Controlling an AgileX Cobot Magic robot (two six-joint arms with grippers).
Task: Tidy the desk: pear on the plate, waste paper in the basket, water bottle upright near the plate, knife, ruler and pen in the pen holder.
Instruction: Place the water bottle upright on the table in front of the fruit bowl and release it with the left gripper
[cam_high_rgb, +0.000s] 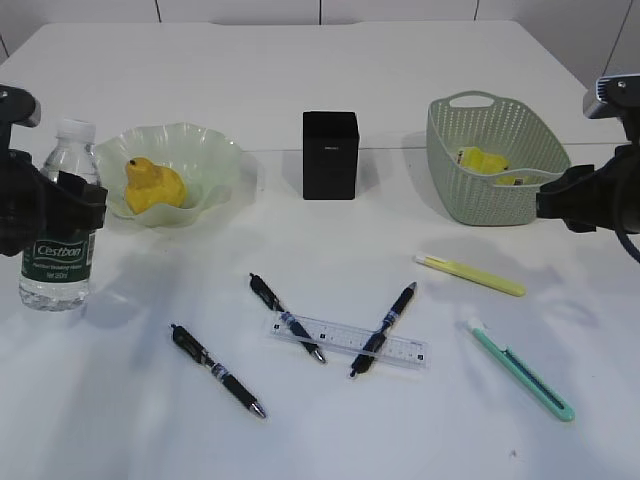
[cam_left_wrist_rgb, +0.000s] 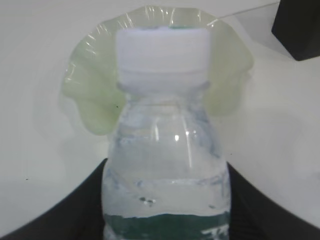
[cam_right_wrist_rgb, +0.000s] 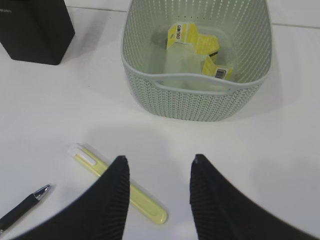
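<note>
The left gripper (cam_high_rgb: 60, 215) is closed around the water bottle (cam_high_rgb: 58, 235), its black fingers (cam_left_wrist_rgb: 65, 215) pressed on both sides of the clear body just above the dark green label; the bottle is held upright with its white cap (cam_left_wrist_rgb: 161, 47) at the top. Directly beyond the bottle, close to it, sits the plate (cam_high_rgb: 205, 160), pale green with a ruffled rim, and the pear (cam_high_rgb: 153, 185) lies in it. Farther out on that side stands the pen holder (cam_high_rgb: 330, 155), black and square. The right gripper (cam_right_wrist_rgb: 157, 190) hangs with its jaws apart and nothing between them, above bare desk. Just ahead of it is the basket (cam_right_wrist_rgb: 195, 102), with the waste paper (cam_right_wrist_rgb: 197, 45), a folded yellow strip, lying on its floor. Near the gripper's left finger lies a yellow knife (cam_right_wrist_rgb: 120, 190) with a white end, and past it the tip of a black pen (cam_right_wrist_rgb: 20, 210). In the exterior view the ruler (cam_high_rgb: 345, 340) lies flat toward the front of the desk with two black pens crossing it, a third pen (cam_high_rgb: 215, 370) lies apart from it, and a green knife (cam_high_rgb: 520, 368) lies toward the right gripper's side.
</note>
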